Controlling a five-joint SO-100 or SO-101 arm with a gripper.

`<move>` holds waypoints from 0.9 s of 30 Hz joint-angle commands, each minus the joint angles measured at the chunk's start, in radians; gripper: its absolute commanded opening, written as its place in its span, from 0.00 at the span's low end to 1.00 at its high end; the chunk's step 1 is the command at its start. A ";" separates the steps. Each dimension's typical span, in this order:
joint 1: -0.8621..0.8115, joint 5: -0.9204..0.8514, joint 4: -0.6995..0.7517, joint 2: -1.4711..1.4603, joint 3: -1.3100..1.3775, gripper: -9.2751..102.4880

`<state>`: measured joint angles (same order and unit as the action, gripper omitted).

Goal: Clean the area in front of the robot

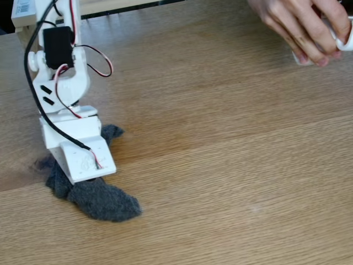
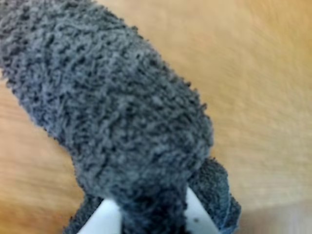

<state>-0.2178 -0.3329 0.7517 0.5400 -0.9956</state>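
Both claw (image 2: 146, 214) tips round grey cloth (image 2: 112, 112).

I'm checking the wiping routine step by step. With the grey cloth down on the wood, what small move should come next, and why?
Probably drag the grey cloth sideways toward the right of the fixed view. The robot's hand grips it, pressed flat on the tabletop, and most of that wood lies to the right.
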 commanded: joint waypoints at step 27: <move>-0.482 -0.092 0.393 0.911 -0.614 0.08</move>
<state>-0.4832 -0.3482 1.1198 1.2563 -1.5263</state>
